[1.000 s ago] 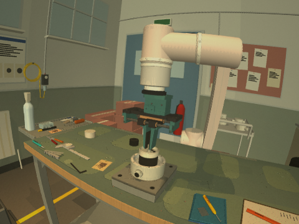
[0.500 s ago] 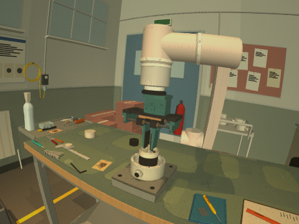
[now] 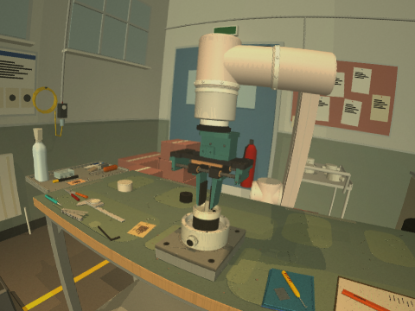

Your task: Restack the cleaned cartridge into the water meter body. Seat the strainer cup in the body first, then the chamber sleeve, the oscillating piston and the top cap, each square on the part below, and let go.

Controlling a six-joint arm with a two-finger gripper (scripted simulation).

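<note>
Near the front edge of the green bench, the white water meter body (image 3: 204,234) sits on a grey base plate (image 3: 199,249). A black strainer cup (image 3: 205,222) stands in the body and a white chamber sleeve (image 3: 206,211) rests on top of it. My gripper (image 3: 209,204) reaches straight down around the sleeve with its fingers open, holding nothing. A black round part (image 3: 186,197) lies on the bench behind the body, and a white round part (image 3: 125,185) lies further back to the left.
The bench's front edge runs just in front of the base plate. A caliper (image 3: 100,208), pens and an allen key (image 3: 108,233) lie to the left. A blue pad with a yellow knife (image 3: 289,288) lies to the right. A white bottle (image 3: 39,156) stands at far left.
</note>
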